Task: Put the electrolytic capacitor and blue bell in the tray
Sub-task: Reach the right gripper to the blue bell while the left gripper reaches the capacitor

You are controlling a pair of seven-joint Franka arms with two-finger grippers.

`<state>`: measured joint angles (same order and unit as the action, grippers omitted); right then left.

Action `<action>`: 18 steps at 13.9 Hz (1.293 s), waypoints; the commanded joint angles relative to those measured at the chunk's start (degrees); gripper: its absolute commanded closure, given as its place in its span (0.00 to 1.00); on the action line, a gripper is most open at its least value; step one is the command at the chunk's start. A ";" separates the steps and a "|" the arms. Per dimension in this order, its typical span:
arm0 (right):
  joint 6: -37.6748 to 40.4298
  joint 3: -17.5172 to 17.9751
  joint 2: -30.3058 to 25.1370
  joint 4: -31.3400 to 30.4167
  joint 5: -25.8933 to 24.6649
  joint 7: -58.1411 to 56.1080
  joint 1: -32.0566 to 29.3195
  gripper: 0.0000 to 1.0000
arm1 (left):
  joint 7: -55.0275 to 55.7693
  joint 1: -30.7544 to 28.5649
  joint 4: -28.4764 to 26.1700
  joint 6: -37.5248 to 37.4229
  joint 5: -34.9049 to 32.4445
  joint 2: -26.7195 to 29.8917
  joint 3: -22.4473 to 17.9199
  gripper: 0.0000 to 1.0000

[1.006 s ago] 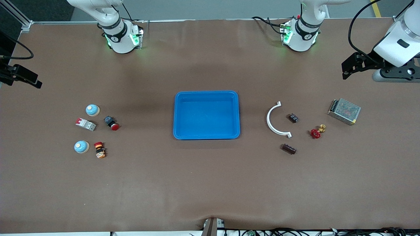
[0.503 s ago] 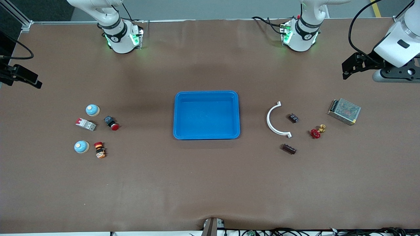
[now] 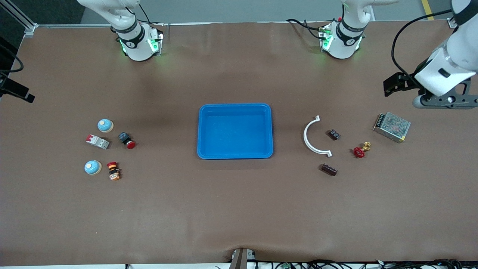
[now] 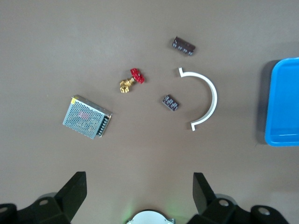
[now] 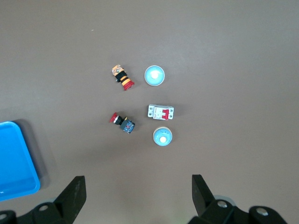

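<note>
The bright-blue tray (image 3: 235, 109) lies empty at the table's middle; it shows in the left wrist view (image 4: 284, 109) and the right wrist view (image 5: 16, 161). The electrolytic capacitor (image 3: 329, 170), a dark brown cylinder, lies toward the left arm's end (image 4: 183, 45). Two blue bells stand toward the right arm's end, one (image 3: 105, 125) (image 5: 162, 136) farther from the front camera than the other (image 3: 92, 167) (image 5: 154, 75). My left gripper (image 3: 390, 86) (image 4: 139, 186) is open and empty, high over the table beside the power supply. My right gripper (image 3: 26, 96) (image 5: 138, 186) is open and empty, high over its table end.
Near the capacitor lie a white curved bracket (image 3: 315, 136), a small black component (image 3: 334, 134), a red-handled brass valve (image 3: 359, 151) and a metal mesh power supply (image 3: 391, 127). By the bells lie a red-and-white breaker (image 3: 98, 141), a red push button (image 3: 127, 140) and an orange emergency button (image 3: 113, 170).
The left gripper has dropped a little toward the power supply. The right gripper has shifted outward toward its end of the table. Nothing on the table has moved.
</note>
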<state>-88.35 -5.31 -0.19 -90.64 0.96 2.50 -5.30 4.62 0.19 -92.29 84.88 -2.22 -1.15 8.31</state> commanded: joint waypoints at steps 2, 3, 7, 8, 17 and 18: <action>-5.68 0.48 -0.69 -7.61 0.01 -0.39 -0.94 0.00 | 0.39 -0.71 -6.74 5.72 0.11 0.71 -0.14 0.00; -7.61 0.48 -0.52 -9.19 -0.26 -0.30 -1.20 0.00 | 0.47 -1.15 -8.41 7.47 0.11 0.71 -0.14 0.00; -20.26 0.48 2.54 -16.41 -2.46 -1.00 -1.38 0.00 | 0.74 -1.33 -15.01 14.16 0.11 0.80 -0.14 0.00; -21.93 0.48 5.09 -15.98 -2.46 -2.05 -1.55 0.00 | 2.04 -1.33 -16.50 15.48 0.11 0.80 -0.14 0.00; -46.56 0.83 29.53 -12.29 -1.40 -2.41 -1.82 0.00 | 11.71 -1.24 -26.71 29.89 0.37 -1.82 0.13 0.00; -46.56 0.91 30.85 -11.24 -1.40 -2.41 -1.64 0.00 | 13.64 -1.15 -26.80 31.38 0.81 -3.14 0.21 0.00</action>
<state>-135.83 -5.11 27.95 -105.76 -0.82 0.61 -6.49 15.31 -0.84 -118.57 113.37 -2.22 -2.55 8.18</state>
